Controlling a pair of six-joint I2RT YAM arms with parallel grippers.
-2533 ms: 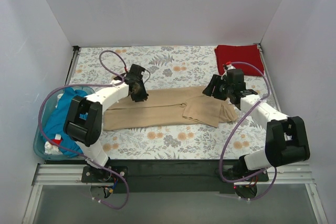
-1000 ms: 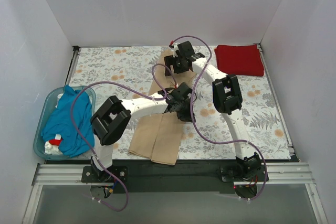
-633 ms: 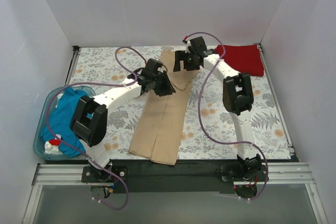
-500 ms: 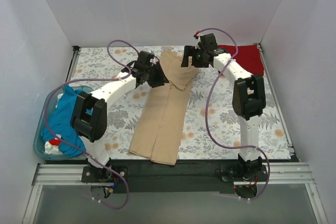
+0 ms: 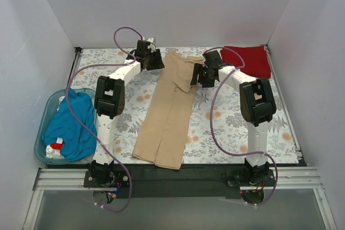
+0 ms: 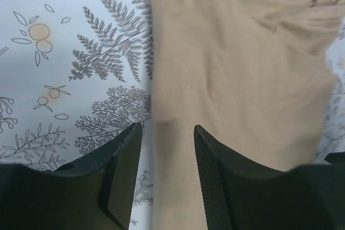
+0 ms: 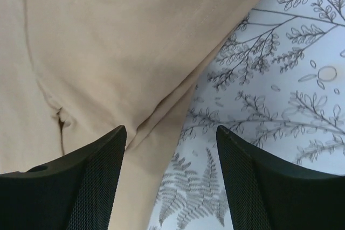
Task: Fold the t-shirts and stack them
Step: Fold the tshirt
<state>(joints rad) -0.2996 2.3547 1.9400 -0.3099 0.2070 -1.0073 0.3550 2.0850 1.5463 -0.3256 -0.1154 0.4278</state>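
Observation:
The tan t-shirt (image 5: 170, 106) lies flat as a long narrow strip from the back centre of the table to the front edge. My left gripper (image 5: 153, 60) hovers open at its far left edge; in the left wrist view the gripper (image 6: 165, 130) straddles that edge of the tan cloth (image 6: 232, 68), holding nothing. My right gripper (image 5: 200, 75) stands open over the shirt's right edge by the folded-in sleeve, seen in the right wrist view (image 7: 170, 133) above tan cloth (image 7: 108, 41). The dark red t-shirt (image 5: 245, 60) lies folded at the back right. The teal t-shirt (image 5: 70, 122) is heaped in the tub.
A light blue plastic tub (image 5: 49, 102) sits at the left edge, with a white and red item under the teal cloth. The floral tablecloth (image 5: 232, 122) covers the table. White walls close in the left, back and right sides.
The tan shirt's far end has been drawn out toward the back and laid flat. The left gripper opened, let go and swung to the back left. The right gripper came down to the shirt's right edge.

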